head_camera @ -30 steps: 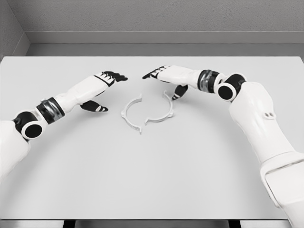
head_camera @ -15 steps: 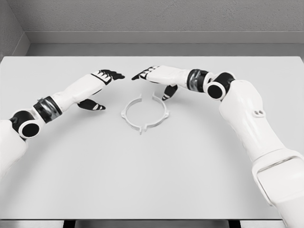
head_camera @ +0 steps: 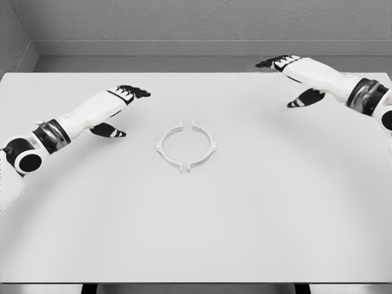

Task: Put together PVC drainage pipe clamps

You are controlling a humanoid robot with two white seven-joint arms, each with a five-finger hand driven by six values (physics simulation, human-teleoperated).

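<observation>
Both hands have drawn back from the middle of the tabletop (head_camera: 196, 233) since a second ago: the right hand (head_camera: 294, 73), which then hovered just above the right clamp half with its thumb beside it, now hangs well apart at the far right, near the tabletop's back edge, and the left hand (head_camera: 119, 107) has slid a little outward to the left. Meanwhile the two clamp halves, which earlier lay apart and offset, now sit close together as a ring not yet closed.

That ring, the white PVC pipe clamp (head_camera: 187, 146), lies flat a little above the tabletop's centre. Its left half (head_camera: 164, 142) and right half (head_camera: 211, 142) face each other, their small tabs apart at the far side and at the near side; an open gap shows at each joint, wider at the far side, and the tabs are neither locked nor touching. Nothing touches the clamp.

Left hand fingers (head_camera: 138, 93) are black, stretched forward and relaxed, holding nothing, with the thumb (head_camera: 110, 130) hanging below the palm. Right hand fingers (head_camera: 275, 62) are likewise extended and loose, pointing left, empty, the thumb (head_camera: 304, 99) dropped beneath. The white forearms come in from either side, each with a dark wrist band

Behind the tabletop stands a grey wall (head_camera: 196, 18)
</observation>
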